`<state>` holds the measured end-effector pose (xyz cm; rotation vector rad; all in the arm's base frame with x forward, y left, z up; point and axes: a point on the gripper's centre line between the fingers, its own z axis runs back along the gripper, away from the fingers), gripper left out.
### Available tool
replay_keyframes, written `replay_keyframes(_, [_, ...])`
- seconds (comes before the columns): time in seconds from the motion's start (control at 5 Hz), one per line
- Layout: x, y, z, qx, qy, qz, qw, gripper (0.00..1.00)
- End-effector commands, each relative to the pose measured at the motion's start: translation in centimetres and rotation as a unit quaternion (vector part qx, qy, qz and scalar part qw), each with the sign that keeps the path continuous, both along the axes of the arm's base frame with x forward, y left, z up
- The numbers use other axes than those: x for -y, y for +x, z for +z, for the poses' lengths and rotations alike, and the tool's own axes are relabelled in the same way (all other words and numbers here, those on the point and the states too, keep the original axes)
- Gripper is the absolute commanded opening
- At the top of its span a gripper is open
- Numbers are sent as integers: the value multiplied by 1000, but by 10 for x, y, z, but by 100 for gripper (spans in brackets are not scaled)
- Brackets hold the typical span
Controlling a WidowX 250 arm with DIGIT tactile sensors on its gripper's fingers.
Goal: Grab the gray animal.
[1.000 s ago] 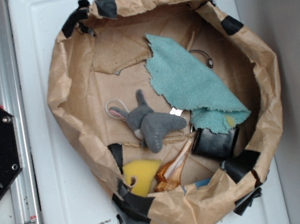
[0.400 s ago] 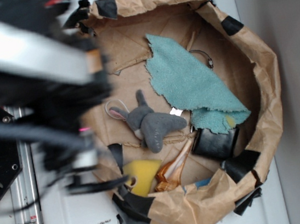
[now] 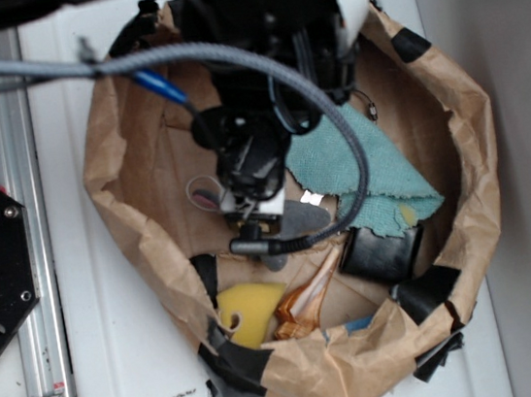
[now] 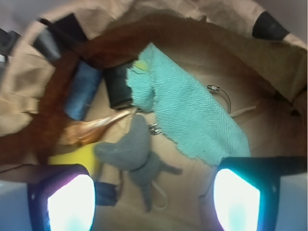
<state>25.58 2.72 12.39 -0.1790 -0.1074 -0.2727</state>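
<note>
The gray animal [image 4: 130,151] is a small gray plush lying on the brown paper floor of a bag, its long ears pointing toward the camera in the wrist view. My gripper [image 4: 154,204] hangs open above it, and the ears lie in the gap between the two lit fingers [image 4: 70,202] without touching them. In the exterior view the arm and gripper [image 3: 248,201] cover the toy's head. Only part of the gray animal's body [image 3: 300,219] and a pale ear loop [image 3: 202,193] show.
The crumpled paper bag's wall [image 3: 106,180] rings everything. A teal cloth [image 3: 365,171] lies right of the toy, with a black boxy object [image 3: 380,252] below it. A yellow sponge [image 3: 251,313] and an orange item [image 3: 304,306] sit near the bag's front. A wire ring [image 3: 368,104] lies beside the cloth.
The arm has swung in from the left and now hangs over the bag, covering the toy's head. The toy and the other items have not moved.
</note>
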Motion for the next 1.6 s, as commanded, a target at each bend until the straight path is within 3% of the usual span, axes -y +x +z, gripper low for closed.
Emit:
replay_keyframes(0.0, [24,-15,-47,11,45,-77,996,100])
replay_keyframes(0.2, [42,-20,-62,18,44,-97,994,100])
replay_keyframes(0.6, [54,10,-102,17,72,-62,995,100])
replay_keyframes(0.8, [51,31,-108,10,94,-31,995,0])
replay_keyframes(1.0, [37,38,-89,3,84,9,996,0])
replay_keyframes(1.2, [20,26,-42,-105,67,125,984,0])
replay_keyframes(1.4, [7,19,8,-112,73,231,964,0])
